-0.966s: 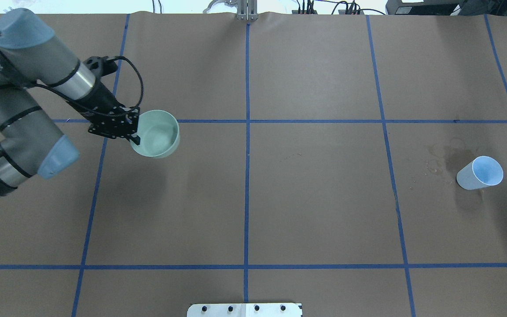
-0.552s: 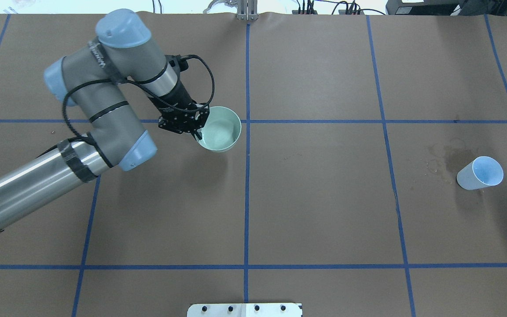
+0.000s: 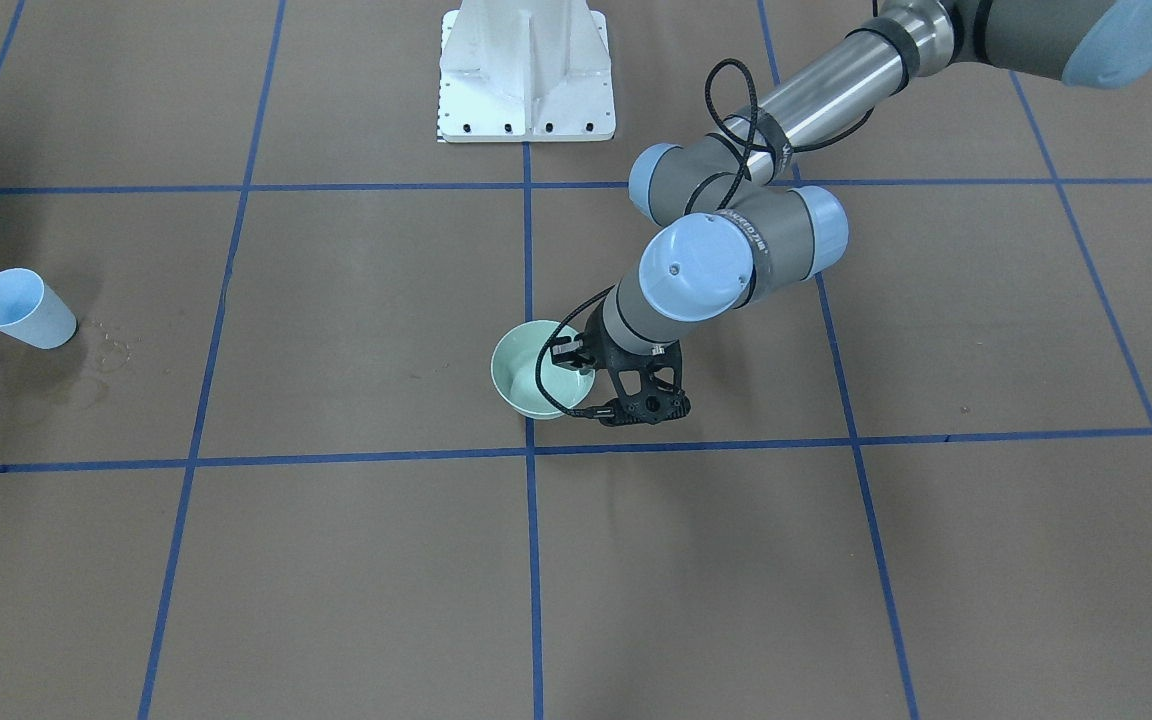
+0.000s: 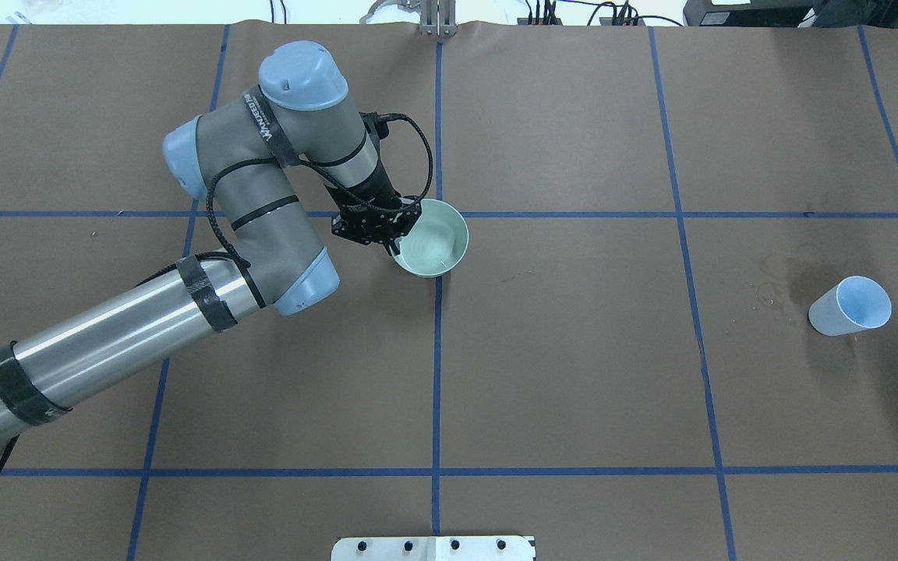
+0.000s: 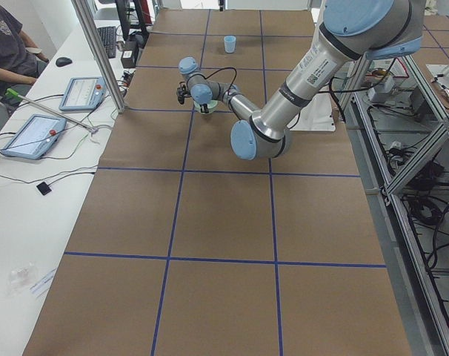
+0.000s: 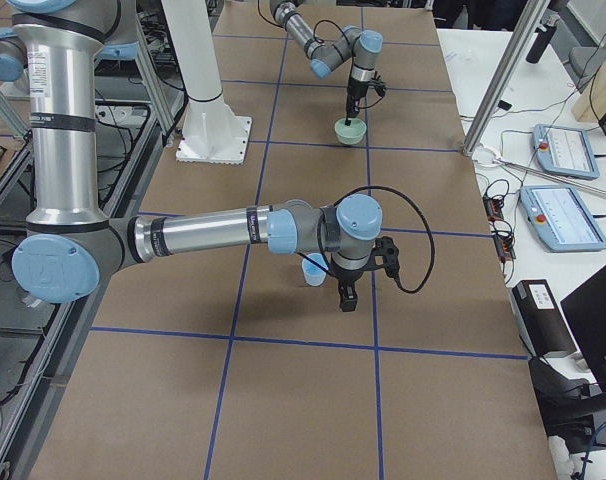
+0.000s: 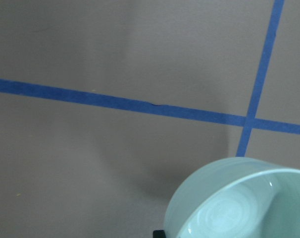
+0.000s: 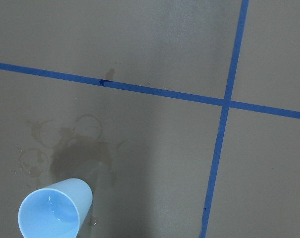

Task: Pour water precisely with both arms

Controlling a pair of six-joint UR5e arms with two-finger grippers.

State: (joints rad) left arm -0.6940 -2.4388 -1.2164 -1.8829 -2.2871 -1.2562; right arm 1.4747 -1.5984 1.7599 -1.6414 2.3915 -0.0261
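Note:
My left gripper [image 4: 396,236] is shut on the near-left rim of a pale green bowl [image 4: 433,238] and holds it over the table's centre line, where two blue tape lines cross. The bowl also shows in the front view [image 3: 528,380] and the left wrist view [image 7: 229,208]; its inside is glossy with small white glints. A light blue cup [image 4: 850,306] stands at the far right, with a faint sheen of water [image 8: 50,208] in its bottom. My right gripper [image 6: 345,297] shows only in the exterior right view, just beside the cup [image 6: 312,271]. I cannot tell whether it is open or shut.
Wet stains and ring marks [image 8: 75,151] darken the brown paper beside the cup. Blue tape lines [image 4: 437,351] divide the table into squares. The white pedestal base [image 3: 526,70] stands at the robot's side. Operators' tablets [image 5: 32,133] lie on a side table.
My left arm has swung to the right with the bowl, from the left square to the table's centre line. The blue cup has not moved.

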